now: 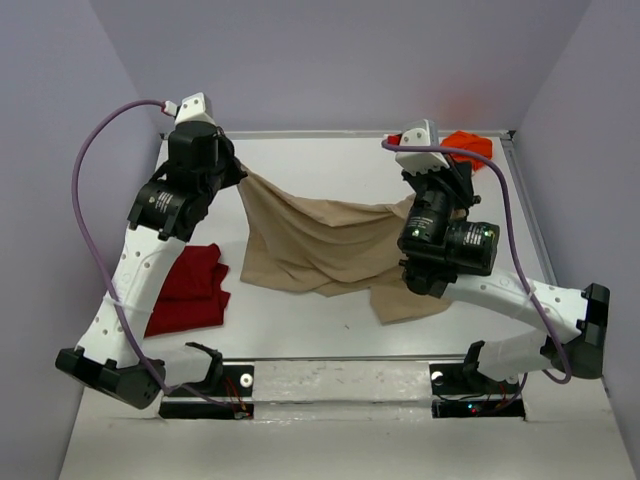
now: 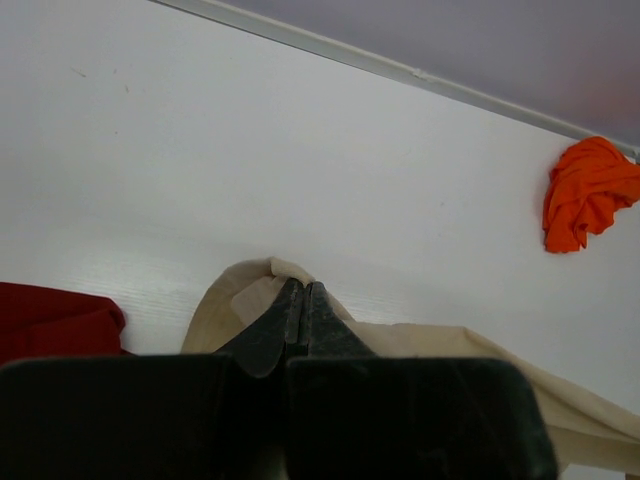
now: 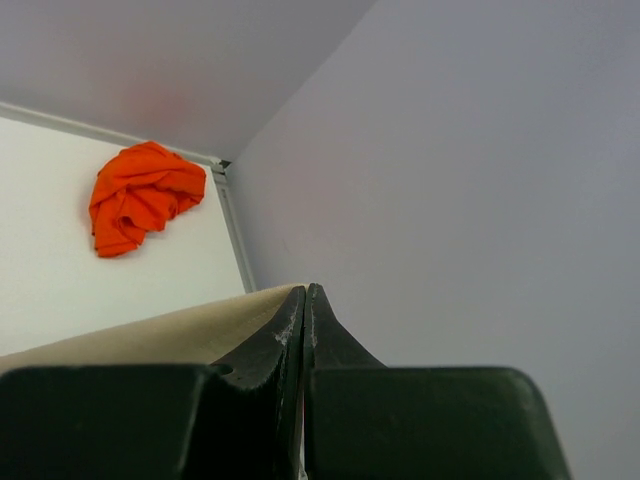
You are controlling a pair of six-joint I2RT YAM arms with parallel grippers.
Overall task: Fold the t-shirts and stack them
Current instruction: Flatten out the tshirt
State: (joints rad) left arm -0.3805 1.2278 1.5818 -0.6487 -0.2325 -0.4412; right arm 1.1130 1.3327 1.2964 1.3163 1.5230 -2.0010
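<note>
tan shirt (image 1: 320,245) mid-table, sagging between arms, lower part on table (image 1: 330,335) | left gripper (image 2: 303,290) clenched on its far-left corner | right gripper (image 3: 305,293) clenched on its right edge | cloth light, limp, likely slips: pinch hems/corners | dark red shirt (image 1: 190,290) near-left, orange shirt (image 1: 468,147) far-right corner | room at near-centre, side walls close

Orange shirt (image 1: 468,147) partly hidden behind right arm (image 1: 440,232).

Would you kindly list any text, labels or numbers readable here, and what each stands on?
No text is readable.
Pale sticker on the left arm's black joint: too small to read.
Pale sticker on the right arm's black joint: too small to read.
The tan t-shirt, red t-shirt and orange t-shirt show no print.
</note>
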